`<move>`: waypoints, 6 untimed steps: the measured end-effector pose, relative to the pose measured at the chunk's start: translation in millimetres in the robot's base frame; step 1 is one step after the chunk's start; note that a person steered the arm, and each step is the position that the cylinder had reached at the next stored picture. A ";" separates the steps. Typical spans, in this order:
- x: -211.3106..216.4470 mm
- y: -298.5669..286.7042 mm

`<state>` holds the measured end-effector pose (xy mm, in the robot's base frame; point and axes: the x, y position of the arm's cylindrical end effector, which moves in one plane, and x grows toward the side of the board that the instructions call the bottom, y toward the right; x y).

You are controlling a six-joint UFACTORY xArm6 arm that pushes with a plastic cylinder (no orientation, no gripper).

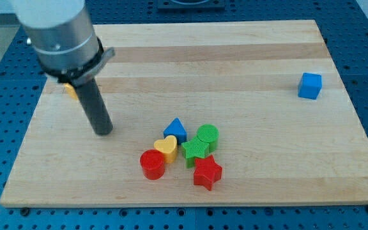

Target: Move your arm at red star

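Note:
The red star (207, 172) lies near the view's bottom centre of the wooden board (248, 57), at the lower right of a tight cluster. The cluster also holds a red cylinder (152, 164), a yellow heart (166, 147), a blue triangle (176, 130), a green star (195, 151) and a green cylinder (207, 136). My tip (103, 132) rests on the board to the view's left of the cluster, well apart from the red star and up-left of the red cylinder.
A blue cube (310, 85) stands alone at the view's right. A yellow block (71, 91) shows partly behind the rod at the view's upper left. The arm's grey body (59, 29) covers the board's top left corner.

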<state>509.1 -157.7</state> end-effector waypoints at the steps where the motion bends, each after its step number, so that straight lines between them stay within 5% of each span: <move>1: 51.5 5.9; 3: 109.6 44.2; 6: 108.7 187.8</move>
